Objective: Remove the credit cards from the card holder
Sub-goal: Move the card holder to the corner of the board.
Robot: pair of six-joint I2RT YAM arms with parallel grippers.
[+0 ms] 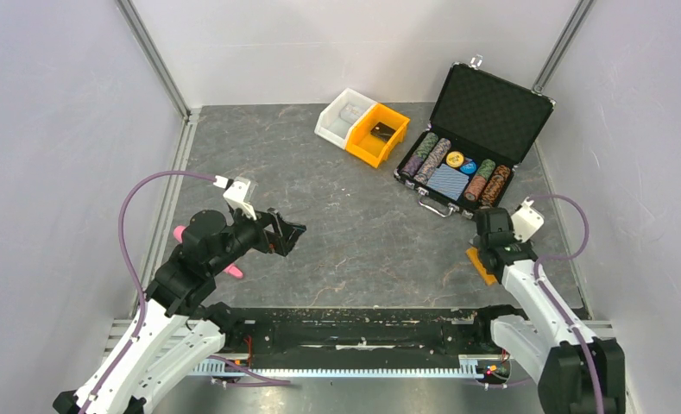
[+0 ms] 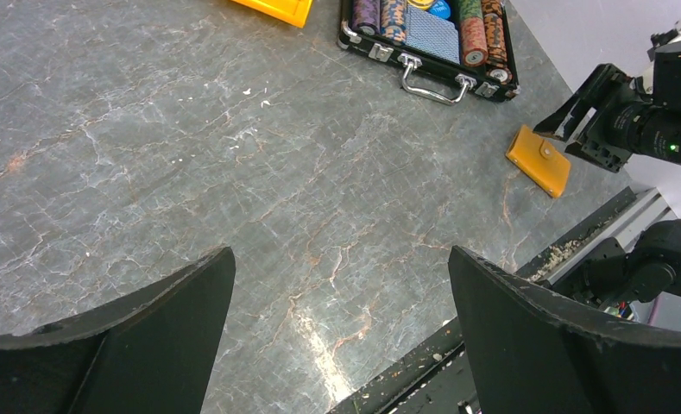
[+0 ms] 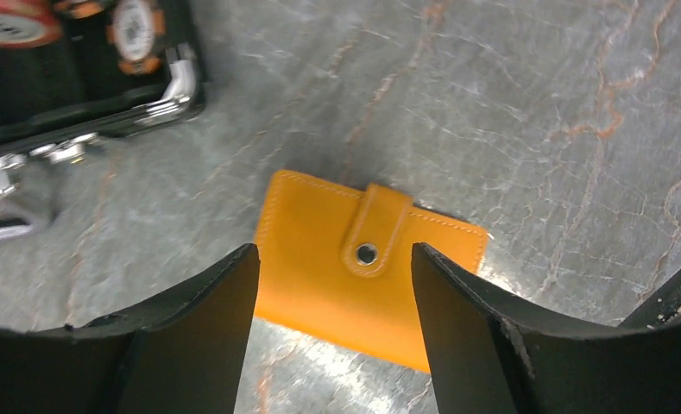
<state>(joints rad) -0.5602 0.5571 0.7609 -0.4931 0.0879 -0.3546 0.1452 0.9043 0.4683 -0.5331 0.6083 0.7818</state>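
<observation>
Lying shut with its snap tab [image 3: 375, 228] fastened, the flat orange stitched card holder [image 3: 319, 302] sits lower right in the top view, under the spread right gripper [image 3: 332, 250]; the left gripper [image 2: 341, 254], also spread, hovers centre-left. Print on the poker chips [image 3: 138, 30] is too blurred to read.

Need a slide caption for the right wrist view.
Open right gripper poised over the closed, snap-fastened orange card holder lying flat on the grey table.

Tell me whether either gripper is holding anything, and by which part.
Nothing is held. The right gripper is open over the closed card holder; the left gripper is open above the table.
</observation>
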